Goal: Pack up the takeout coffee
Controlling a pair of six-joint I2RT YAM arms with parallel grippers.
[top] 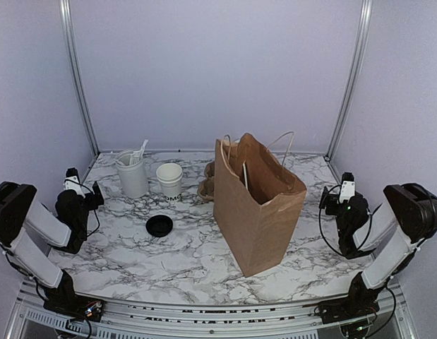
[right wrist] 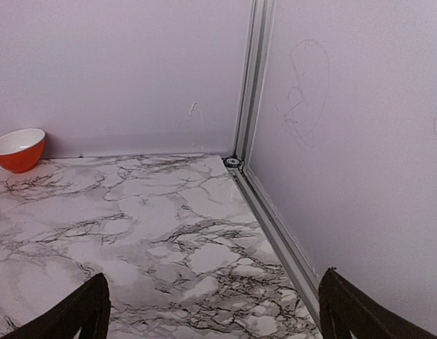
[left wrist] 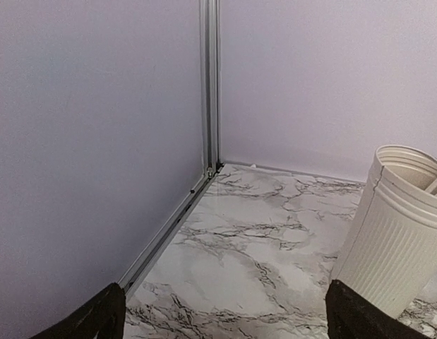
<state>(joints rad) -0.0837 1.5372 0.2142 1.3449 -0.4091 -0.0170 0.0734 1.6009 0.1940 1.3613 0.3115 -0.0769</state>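
Coffee cup: the small white coffee cup [top: 169, 180] stands on the table [top: 190, 261], near the back and left of the middle. Its top is open and it has dark letters low on its side.
Black lid: the black lid [top: 159, 226] lies flat on the table, in front of the cup and a little to the left. It does not touch the cup.
Tall tumbler: the tall white tumbler [top: 132, 175] stands just left of the cup, with white cutlery sticking out.
Paper bag: the big brown paper bag [top: 257, 205] stands open, right of the cup.
Cup carrier: the brown cup carrier [top: 207, 180] peeks out behind the bag.
Bowl: an orange bowl [right wrist: 18, 150] sits by the back wall in the right wrist view.
Left gripper: the left gripper [top: 82, 189] is at the left edge, fingers wide apart, holding nothing.
Right gripper: the right gripper [top: 342, 194] is at the right edge, fingers wide apart, holding nothing.
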